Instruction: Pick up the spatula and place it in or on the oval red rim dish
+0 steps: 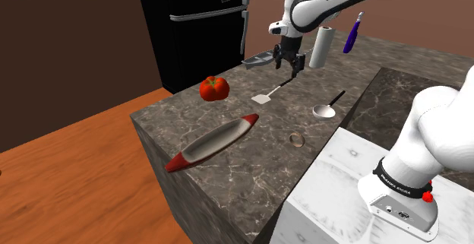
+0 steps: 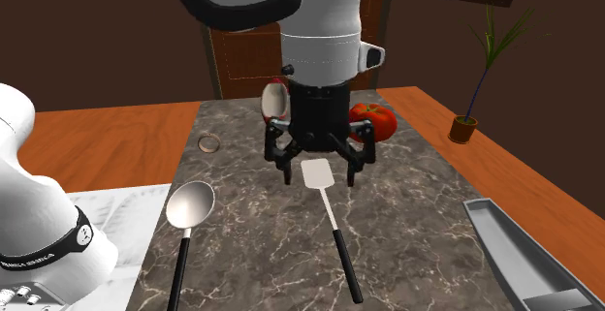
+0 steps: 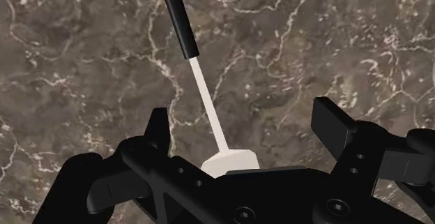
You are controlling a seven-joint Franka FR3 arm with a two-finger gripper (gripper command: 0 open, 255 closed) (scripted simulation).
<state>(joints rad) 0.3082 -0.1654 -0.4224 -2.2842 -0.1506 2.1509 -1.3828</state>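
On the dark, white-veined marble counter [image 1: 251,175] the white arm reaches down, and its all-black gripper [image 3: 242,111] hangs low over the task's thing with its jaws released and set wide. They clasp nothing. The long oval dish with the red rim [image 1: 213,142] lies near the counter's edge, at the shoulder view's lower left and well apart from the gripper. The slim spatula [image 2: 318,175] lies flat on the stone. Its white blade sits between the two fingers and under the palm, and its thin black handle [image 3: 177,20] runs out away from the hand. A red tomato [image 1: 214,88], a grey metal spoon [image 2: 189,204] and a small ring [image 2: 208,144] lie around it, none touching it.

The spatula looks light and stiff, and it should lift in one piece without sagging. The blade hugs the stone and offers little to pinch. The better hold is probably across the narrow white neck or the start of the handle — though a grip that far toward one end may let the long handle swing. On polished marble it could also skid if nudged sideways.

Part of the blade is covered by the gripper's body in the wrist view. How high the fingertips stand above the counter cannot be told. In the second exterior view the dish is seen beside the arm — its pale inside and some of its red rim show.
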